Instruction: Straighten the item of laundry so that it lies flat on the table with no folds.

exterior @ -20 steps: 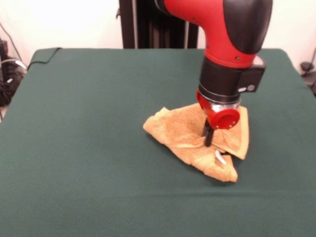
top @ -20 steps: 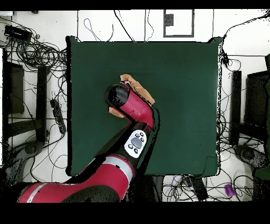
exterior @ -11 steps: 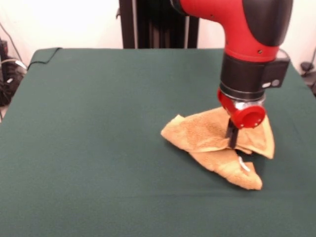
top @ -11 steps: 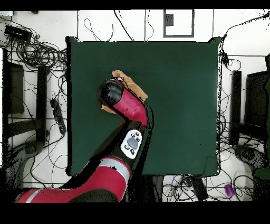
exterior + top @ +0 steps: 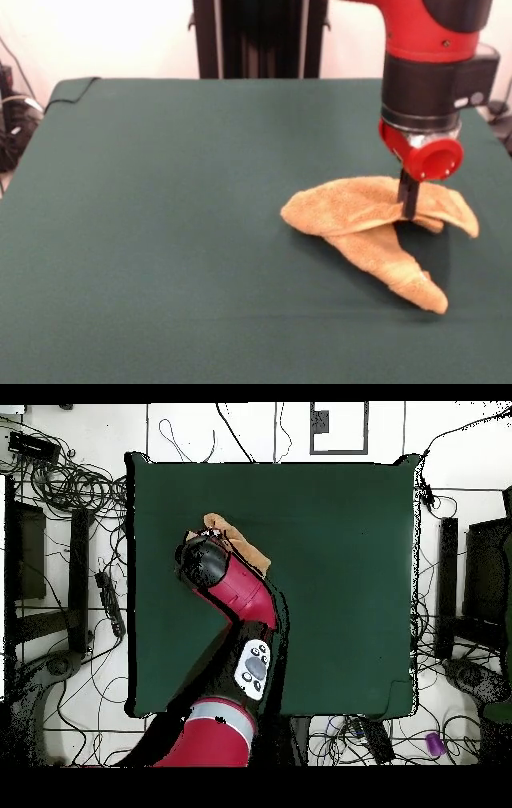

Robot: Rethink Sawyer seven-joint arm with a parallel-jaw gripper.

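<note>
Toward the table's [image 5: 160, 240] right side in the front view, my towel [image 5: 360, 210] lies bunched with one flap folded under, and my gripper [image 5: 409, 204] has its jaws pinching an upper layer. I judge a thin pinch could slip, or drag the whole heap instead of opening it. Nothing else sits on the cloth; cables [image 5: 70, 484] stay off the table.
</note>
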